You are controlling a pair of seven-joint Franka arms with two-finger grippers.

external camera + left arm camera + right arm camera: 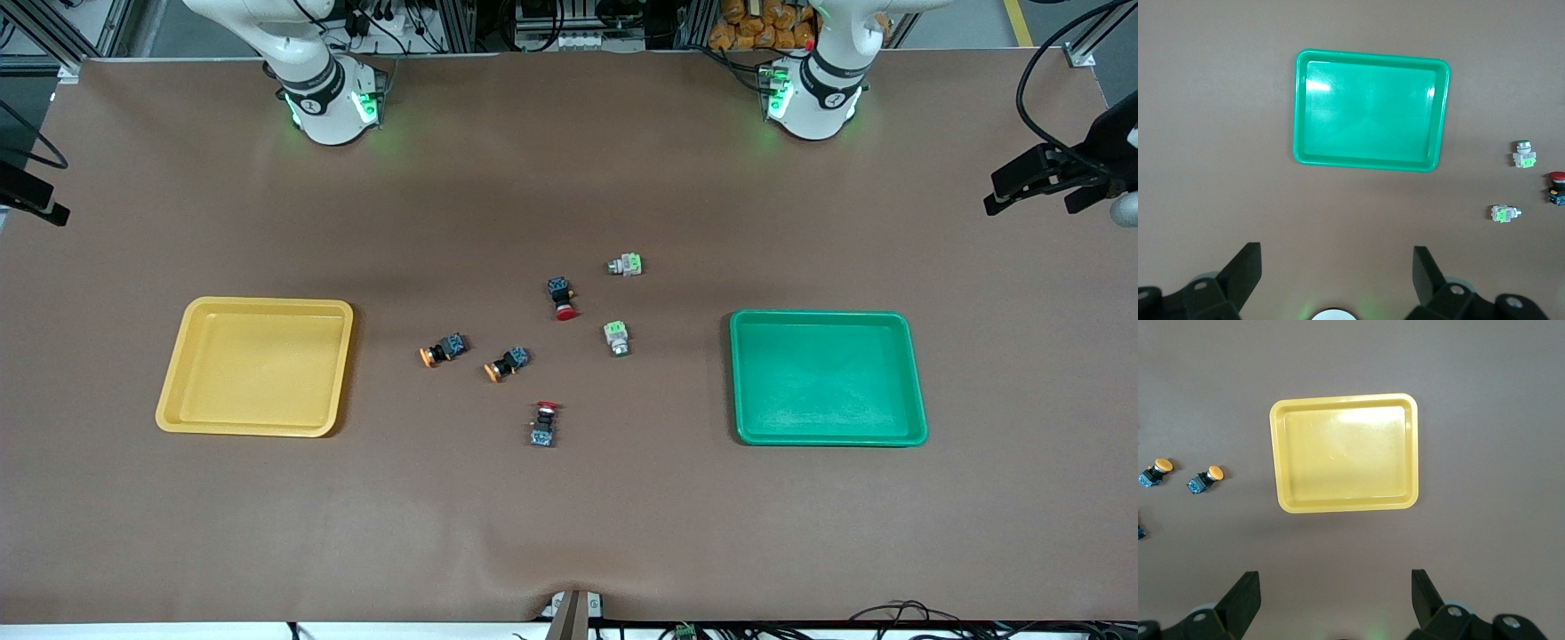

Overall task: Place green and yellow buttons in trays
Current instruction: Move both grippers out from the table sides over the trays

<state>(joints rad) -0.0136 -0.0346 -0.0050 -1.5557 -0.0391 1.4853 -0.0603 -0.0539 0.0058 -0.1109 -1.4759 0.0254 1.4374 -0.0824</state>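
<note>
Two green-capped pale buttons lie mid-table, one (626,265) farther from the front camera than the other (616,338); both show in the left wrist view (1523,155) (1503,213). Two orange-yellow-capped dark buttons (442,350) (506,363) lie between them and the yellow tray (258,366); they show in the right wrist view (1207,479) (1155,473). The green tray (827,376) sits toward the left arm's end. My left gripper (1337,267) is open and empty high over bare table near its base. My right gripper (1335,587) is open and empty high near its base. Both grippers show in the front view.
Two red-capped dark buttons (562,298) (544,423) lie among the others, one nearer the front camera. Both trays (1371,110) (1343,452) are empty. My black left gripper (1058,173) juts in at the table's edge by the left arm's end.
</note>
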